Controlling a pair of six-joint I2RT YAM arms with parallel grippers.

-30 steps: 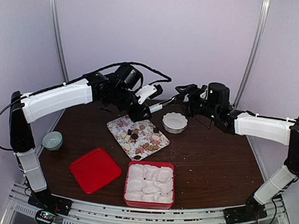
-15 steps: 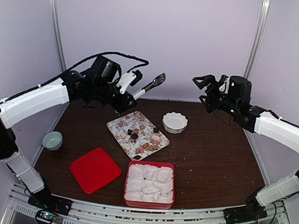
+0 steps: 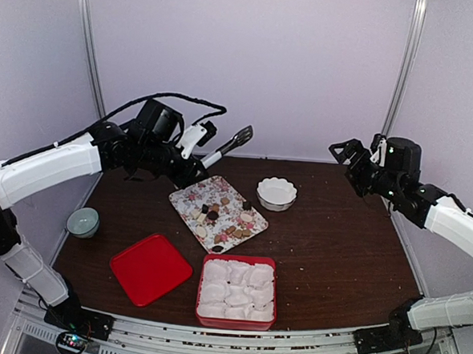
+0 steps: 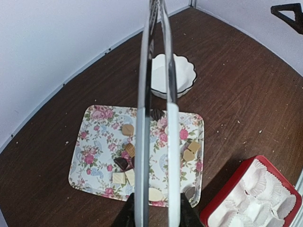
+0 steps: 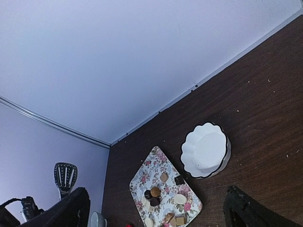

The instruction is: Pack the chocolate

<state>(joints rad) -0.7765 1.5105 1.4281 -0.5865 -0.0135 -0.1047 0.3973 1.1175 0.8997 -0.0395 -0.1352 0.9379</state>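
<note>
Left pincer: closed on tongs, raised over the left rear of the bench, tongs angled up to the right. Tray, centre: chocolate scattered on it, dark, tan and pale pieces. Bowl: white, just right of tray. Right pincer: jaws wide apart, holding nothing, raised at far right.

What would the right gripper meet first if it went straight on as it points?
The right gripper, jaws open, would probably meet the wall across the bench; the way there looks free, but depth is unclear.
</note>
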